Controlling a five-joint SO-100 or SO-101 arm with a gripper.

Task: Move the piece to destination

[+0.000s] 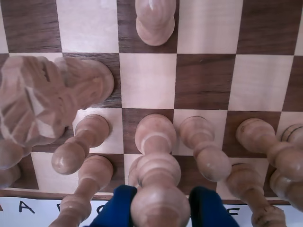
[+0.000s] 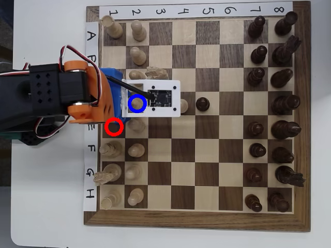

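Note:
In the wrist view my gripper [image 1: 162, 190] has its two blue fingers [image 1: 116, 208] pressed against both sides of the rounded top of the piece [image 1: 158, 205], a tall cream chess piece with a slim ringed body. The piece looks upright near the board's lettered edge. In the overhead view the orange and black arm [image 2: 77, 95] reaches over the board's left side. Its white camera mount [image 2: 163, 98] covers most of the destination, the square under the blue circle [image 2: 130, 103]. A tan round top shows inside that circle. The red circle [image 2: 114, 126] sits one square diagonally below-left.
Light pawns [image 1: 71, 156] and other light pieces [image 1: 210, 158] crowd close on both sides of the held one, and a jagged light knight [image 1: 33, 109] looms at left. In the overhead view a dark pawn [image 2: 202, 104] stands mid-board and dark pieces [image 2: 282, 103] fill the right columns.

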